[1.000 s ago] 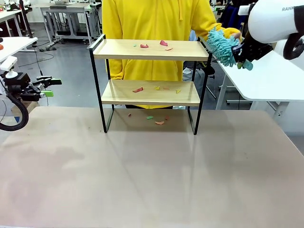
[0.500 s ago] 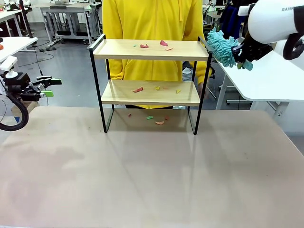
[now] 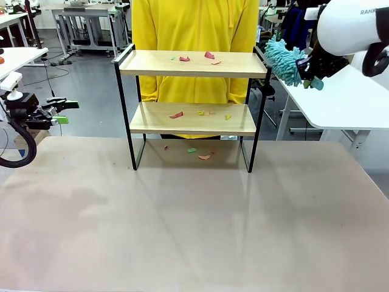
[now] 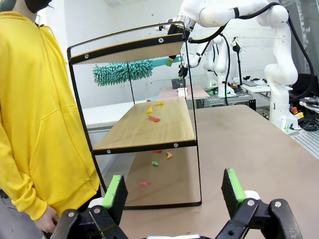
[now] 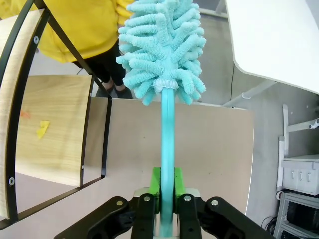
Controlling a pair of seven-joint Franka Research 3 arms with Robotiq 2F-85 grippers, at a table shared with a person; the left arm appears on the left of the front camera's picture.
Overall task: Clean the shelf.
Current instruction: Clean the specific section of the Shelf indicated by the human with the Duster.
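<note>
the shelf [image 3: 193,64] is standing at the far middle of the table [image 3: 194,231], scraps [image 3: 184,59] lying on both boards. the right gripper [image 5: 167,181] is clamping a teal duster [image 5: 163,45] beside the shelf's top right corner. the left gripper [image 4: 174,191] is hanging wide open, empty.

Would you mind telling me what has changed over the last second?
The person in the yellow hoodie let go of the fluffy teal duster and drew that arm away. The right gripper stays shut on its handle; the open left gripper, two-tier wooden shelf and coloured paper scraps are unmoved.
</note>
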